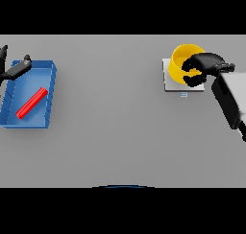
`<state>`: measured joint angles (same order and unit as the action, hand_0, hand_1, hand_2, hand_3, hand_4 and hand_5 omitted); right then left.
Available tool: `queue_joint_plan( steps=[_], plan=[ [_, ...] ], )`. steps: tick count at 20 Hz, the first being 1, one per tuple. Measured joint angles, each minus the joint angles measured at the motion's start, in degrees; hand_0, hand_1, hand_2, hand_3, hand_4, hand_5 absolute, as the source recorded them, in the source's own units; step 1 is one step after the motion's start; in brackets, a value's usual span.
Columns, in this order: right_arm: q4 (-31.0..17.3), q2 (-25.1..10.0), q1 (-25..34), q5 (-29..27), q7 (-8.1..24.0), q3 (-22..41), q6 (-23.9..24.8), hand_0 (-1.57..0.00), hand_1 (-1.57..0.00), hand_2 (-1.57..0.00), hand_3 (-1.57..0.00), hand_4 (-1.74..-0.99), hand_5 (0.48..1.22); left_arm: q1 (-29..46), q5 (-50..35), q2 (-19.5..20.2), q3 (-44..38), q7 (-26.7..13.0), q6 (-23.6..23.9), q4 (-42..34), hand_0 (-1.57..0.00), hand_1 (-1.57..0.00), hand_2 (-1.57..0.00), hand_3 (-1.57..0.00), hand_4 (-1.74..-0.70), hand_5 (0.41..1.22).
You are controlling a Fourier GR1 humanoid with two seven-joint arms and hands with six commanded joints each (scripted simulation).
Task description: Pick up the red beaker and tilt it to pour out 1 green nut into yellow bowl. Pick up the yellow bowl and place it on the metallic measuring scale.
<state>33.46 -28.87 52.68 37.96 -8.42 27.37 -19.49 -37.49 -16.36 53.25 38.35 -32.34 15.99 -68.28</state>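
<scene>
At upper left, the left hand (14, 70) rests relaxed, holding nothing, over the blue tray (50, 96), where the red beaker (31, 102) lies discarded. At upper right, the right hand (204, 67) clasps the yellow bowl (181, 65), seating it on the metallic scale (173, 84).

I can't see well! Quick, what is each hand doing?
Left hand: open, holding nothing, above the blue tray.
Right hand: closed around the yellow bowl.

Bowl (181, 60) on scale (173, 85), far right
</scene>
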Motion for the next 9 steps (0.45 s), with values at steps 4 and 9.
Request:
queue_joint_plan(
  steps=[4,9],
  plan=[
    [-0.9,0.37,0.3,0.58,-1.73,0.87,-0.66,-0.16,-0.14,-0.29,-0.47,-1.356,0.755,0.79,-0.43,-0.55,-0.41,1.55,0.79,0.07,0.0,0.0,0.0,0.0,-0.81,0.736],
    [-3.07,0.71,2.03,1.93,-2.99,1.87,-0.91,-0.05,-0.05,-0.12,-0.35,-1.308,0.733,-0.18,-0.6,-0.62,-0.68,0.66,0.3,0.94,0.0,0.0,0.0,0.0,-0.82,0.734]
  ],
)
